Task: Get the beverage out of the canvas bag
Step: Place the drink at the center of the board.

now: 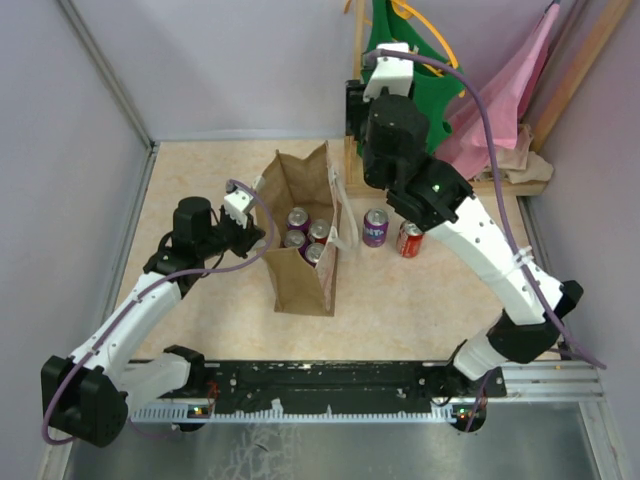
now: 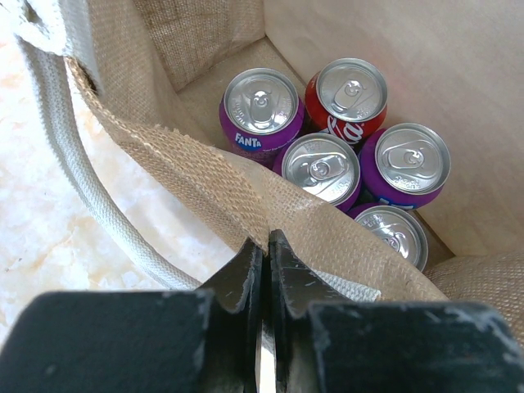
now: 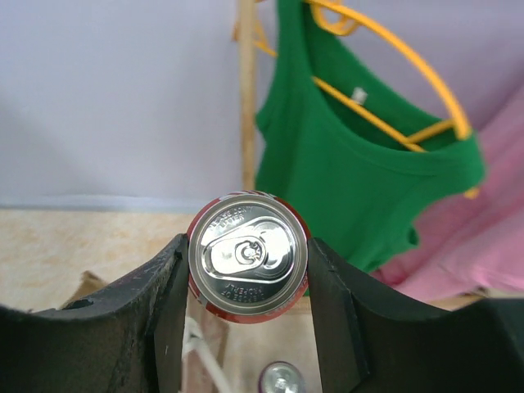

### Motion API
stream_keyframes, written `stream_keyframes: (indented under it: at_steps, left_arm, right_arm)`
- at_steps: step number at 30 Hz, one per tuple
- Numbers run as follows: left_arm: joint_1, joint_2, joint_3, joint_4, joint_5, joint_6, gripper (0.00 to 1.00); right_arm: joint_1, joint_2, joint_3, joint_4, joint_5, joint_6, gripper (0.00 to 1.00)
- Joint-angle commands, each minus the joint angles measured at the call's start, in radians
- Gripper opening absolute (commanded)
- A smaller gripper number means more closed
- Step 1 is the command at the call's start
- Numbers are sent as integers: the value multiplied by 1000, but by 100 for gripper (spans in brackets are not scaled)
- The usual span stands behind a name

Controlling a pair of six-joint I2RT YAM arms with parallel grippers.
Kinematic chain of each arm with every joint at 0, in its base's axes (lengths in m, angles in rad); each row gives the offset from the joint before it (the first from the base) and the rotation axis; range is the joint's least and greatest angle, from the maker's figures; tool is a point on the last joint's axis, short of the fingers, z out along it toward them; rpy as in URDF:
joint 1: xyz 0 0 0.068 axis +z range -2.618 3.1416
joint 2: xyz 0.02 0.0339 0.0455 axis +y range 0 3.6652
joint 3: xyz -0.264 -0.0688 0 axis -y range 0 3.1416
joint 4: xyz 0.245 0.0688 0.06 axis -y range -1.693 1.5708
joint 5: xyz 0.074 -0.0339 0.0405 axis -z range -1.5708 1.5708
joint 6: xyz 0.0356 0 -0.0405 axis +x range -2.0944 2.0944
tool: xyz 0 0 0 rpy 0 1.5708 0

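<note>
The right gripper [image 3: 248, 274] is clamping the beverage [image 3: 248, 255], a red can with a silver top. Its two black fingers [image 3: 168, 286] are pressing on opposite sides of the can, and the can's top is facing the wrist camera. The can is being held in the air, outside the canvas bag [image 1: 300, 285]. In the overhead view the bag is standing open on the bench [image 1: 190, 170], to the left of this gripper and nearer the arm bases. Beyond the gripper a green shirt [image 3: 360, 164] is hanging on a yellow hanger [image 3: 393, 45], with a pink garment [image 3: 483, 246] beside it.

The left gripper [image 2: 264, 246] is pinching the bag's rim, its fingers pressed together on the woven fabric. Just past its fingertips, inside the bag, five cans are standing upright. They are a purple Fanta can [image 2: 260, 106], a red Coca-Cola can [image 2: 348, 94], two more purple cans [image 2: 323, 168], and a fifth can [image 2: 393, 233] whose side is mostly hidden. To the left of this gripper a pale strap handle [image 2: 65, 164] is hanging over the bench.

Between the bag and the right arm, a purple can [image 1: 375, 228] and a red can [image 1: 410, 240] are standing side by side on the bench.
</note>
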Motion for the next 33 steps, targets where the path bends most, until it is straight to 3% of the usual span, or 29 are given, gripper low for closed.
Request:
stream_keyframes:
  at_steps: [1,8,15,23,33]
  left_arm:
    - [-2,-15,-9,-6,25,3,10]
    - [-3,-10,-1,-5,49,9,10]
    - [-3,-9,0,-13,65,14,10]
    - [-2,-8,1,-6,91,6,10]
    - [-3,-5,-9,1,103,-2,10]
  right_arm:
    - [-15,-78,-52,140,221,-78,0]
    - [-121,-232,-278,-73,281,187,0]
    - [-236,-397,-583,-171,310,423,0]
    - [-279,-545,-953,-10,347,515,0]
    - [-335,-634,-1294,325,298,468,0]
